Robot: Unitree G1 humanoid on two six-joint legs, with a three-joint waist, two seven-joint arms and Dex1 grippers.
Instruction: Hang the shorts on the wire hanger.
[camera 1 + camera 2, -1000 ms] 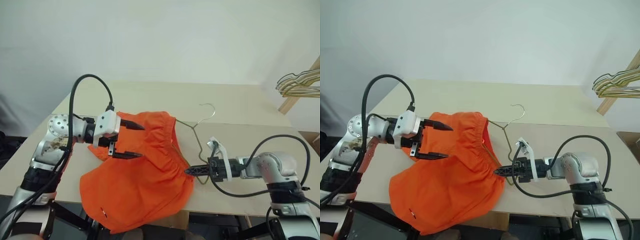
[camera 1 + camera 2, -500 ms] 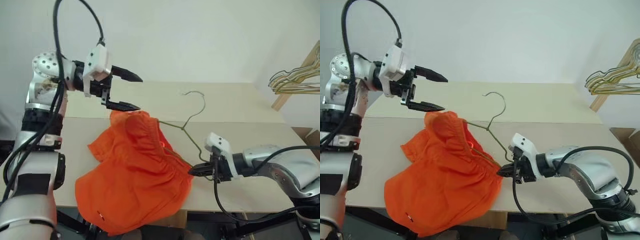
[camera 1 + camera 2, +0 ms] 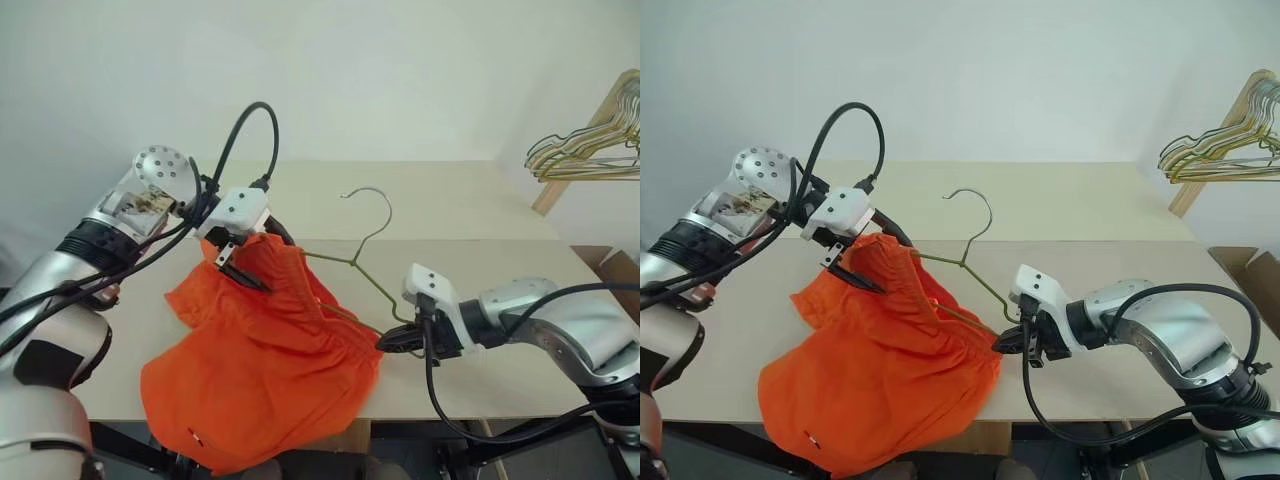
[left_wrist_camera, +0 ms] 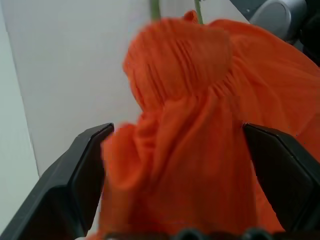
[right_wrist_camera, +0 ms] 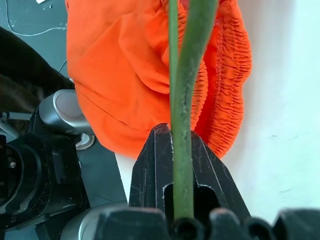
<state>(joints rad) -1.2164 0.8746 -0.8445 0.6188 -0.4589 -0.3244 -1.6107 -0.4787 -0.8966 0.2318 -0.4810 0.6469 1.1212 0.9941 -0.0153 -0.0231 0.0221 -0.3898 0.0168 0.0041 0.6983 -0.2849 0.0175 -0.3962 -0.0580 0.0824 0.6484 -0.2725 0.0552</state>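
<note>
1. So since half a second back, our left gripper (image 3: 258, 262) has dropped from up in the air above the shorts (image 3: 262, 370) down onto their raised top edge. Our right gripper (image 3: 386, 342) hasn't budged from the wire hanger (image 3: 352, 261).
2. Left jaws are spread wide, one finger on each side of the bunched orange fabric. In the left wrist view the cloth sits between the fingers (image 4: 82, 170) but they aren't pinching it.
3. Right jaws are clamped tight on the hanger's lower corner, right beside the gathered waistband. The right wrist view shows the olive wire running straight up between the fingers (image 5: 155, 170).
4. The hanger is tilted up off the tabletop (image 3: 480, 250), hook pointing away from us, with one of its arms running into the shorts.
5. The shorts are draped over that arm at the top, and the rest spills down across the tabletop's near edge and hangs off it.
6. There's a bunch of pale hangers (image 3: 585, 150) on a wooden rack off to the far right.
</note>
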